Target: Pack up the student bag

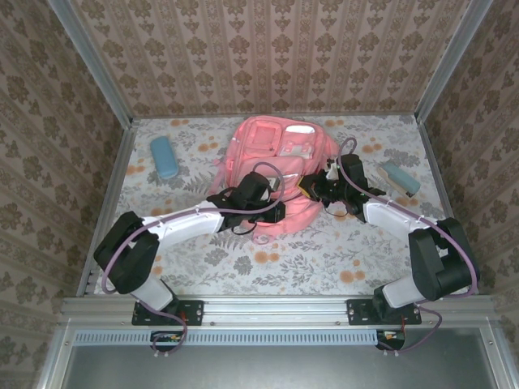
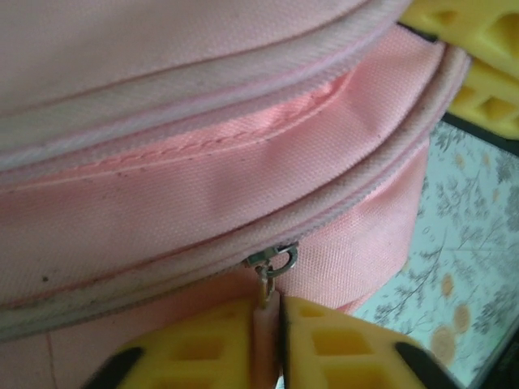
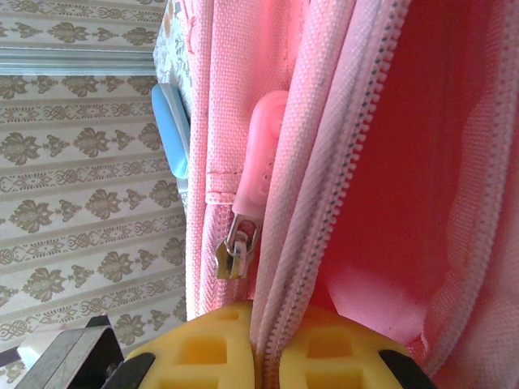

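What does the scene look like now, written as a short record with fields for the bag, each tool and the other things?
bag: large soft pink fabric backpack, lying mid-table
left tool: shut on pink zip pull tab
right tool: shut on the backpack's zipper edge
other things: light blue oblong case left of the backpack; second light blue case right of it

I count one student bag [image 1: 280, 158]. There are two blue cases: a blue case [image 1: 164, 156] on my left and a second blue case [image 1: 401, 177] on my right. I have two grippers, my left gripper [image 2: 280, 312] and my right gripper [image 3: 258, 324], each with two yellow fingers [image 2: 203, 344], four in all. I see two metal zip sliders, a left slider [image 2: 272, 261] and a right slider [image 3: 235, 253].
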Controlling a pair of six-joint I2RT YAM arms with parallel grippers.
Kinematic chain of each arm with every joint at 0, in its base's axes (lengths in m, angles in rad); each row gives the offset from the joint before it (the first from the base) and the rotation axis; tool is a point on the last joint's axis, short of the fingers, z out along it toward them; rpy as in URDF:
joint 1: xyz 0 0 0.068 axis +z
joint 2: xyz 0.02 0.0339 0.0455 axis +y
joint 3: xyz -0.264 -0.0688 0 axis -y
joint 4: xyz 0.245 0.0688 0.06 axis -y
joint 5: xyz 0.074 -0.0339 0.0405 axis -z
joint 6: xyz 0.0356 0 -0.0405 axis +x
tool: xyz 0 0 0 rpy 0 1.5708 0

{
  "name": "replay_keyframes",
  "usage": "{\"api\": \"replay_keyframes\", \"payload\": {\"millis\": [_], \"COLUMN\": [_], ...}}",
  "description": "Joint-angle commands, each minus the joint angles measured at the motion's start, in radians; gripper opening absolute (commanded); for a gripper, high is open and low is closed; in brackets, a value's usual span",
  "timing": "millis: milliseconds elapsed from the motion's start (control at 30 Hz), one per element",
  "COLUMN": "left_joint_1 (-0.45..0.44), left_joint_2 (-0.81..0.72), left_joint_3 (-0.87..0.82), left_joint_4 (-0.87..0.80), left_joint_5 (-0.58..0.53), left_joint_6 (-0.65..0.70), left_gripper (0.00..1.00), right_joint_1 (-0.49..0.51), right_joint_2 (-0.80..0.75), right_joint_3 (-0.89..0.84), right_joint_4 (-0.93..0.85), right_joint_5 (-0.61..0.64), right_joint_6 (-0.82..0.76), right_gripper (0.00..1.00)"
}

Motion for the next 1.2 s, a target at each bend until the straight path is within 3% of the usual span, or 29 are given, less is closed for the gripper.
{"api": "replay_keyframes", "payload": {"millis": [0, 433, 667, 933, 1167], "left_joint_1": [-0.003, -0.049, -0.031, 0.028, 0.101], "left_joint_2": [-0.008, -0.018, -0.038, -0.217, -0.255], "left_joint_3": [0.037, 0.055, 0.046, -0.107, -0.176], "left_joint_4": [0.026, 0.205, 0.068, -0.110, -0.158], "left_joint_5": [0.007, 0.118, 0.017, -0.055, -0.091], "left_joint_6": [0.019, 0.103, 0.124, 0.126, 0.115], "left_gripper": [0.00, 0.00, 0.00, 0.00, 0.00], "right_joint_1": [0.013, 0.106, 0.089, 0.037, 0.006], "right_joint_2": [0.006, 0.064, 0.030, -0.030, -0.025], "right_joint_3": [0.020, 0.008, 0.000, 0.041, 0.050], "right_joint_4": [0.050, 0.128, 0.073, -0.133, -0.147], "right_joint_5": [-0.034, -0.004, 0.029, 0.123, 0.132], "right_joint_6": [-0.010, 0.035, 0.006, -0.101, -0.116], "right_gripper": [0.01, 0.00, 0.00, 0.00, 0.00]}}
